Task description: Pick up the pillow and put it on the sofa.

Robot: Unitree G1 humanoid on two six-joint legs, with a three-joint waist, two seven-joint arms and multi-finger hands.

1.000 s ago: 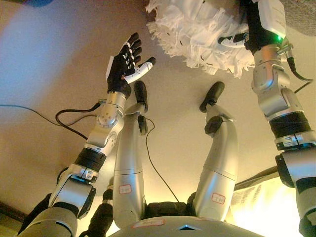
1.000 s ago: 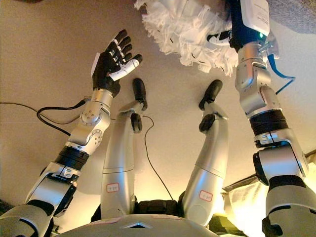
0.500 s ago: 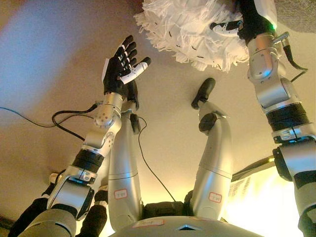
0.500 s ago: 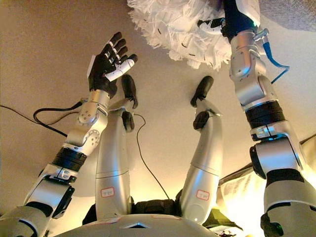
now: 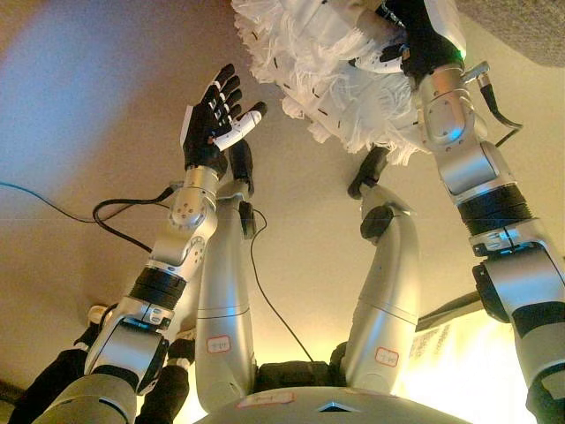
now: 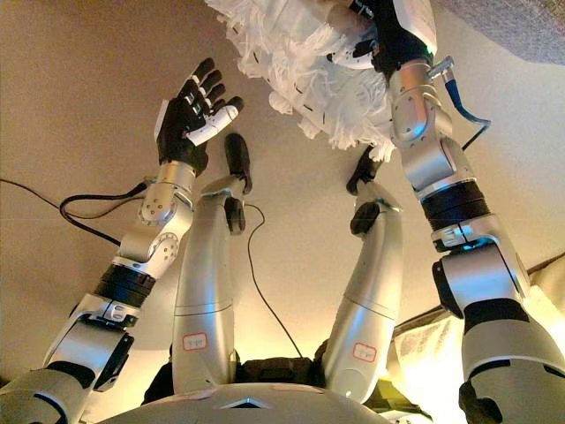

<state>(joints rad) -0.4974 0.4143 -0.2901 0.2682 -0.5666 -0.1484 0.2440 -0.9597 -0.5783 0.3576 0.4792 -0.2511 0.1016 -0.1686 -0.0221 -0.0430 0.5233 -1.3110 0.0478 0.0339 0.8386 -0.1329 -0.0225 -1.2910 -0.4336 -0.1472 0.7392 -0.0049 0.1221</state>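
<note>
With the fringed white pillow (image 5: 327, 75) hanging above the floor (image 5: 106, 97), pinched at its right edge by the right hand (image 5: 402, 40) alone while the left hand (image 5: 216, 119) hovers open and empty beside it, that one-sided hold could slip.

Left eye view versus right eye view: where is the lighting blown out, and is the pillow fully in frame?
Left eye view: glare washes out the lower right corner; the white fringed pillow is cut off at the top edge. Right eye view: milder glow at lower right; the pillow is cropped too, with the right hand on it and the left hand open.
</note>
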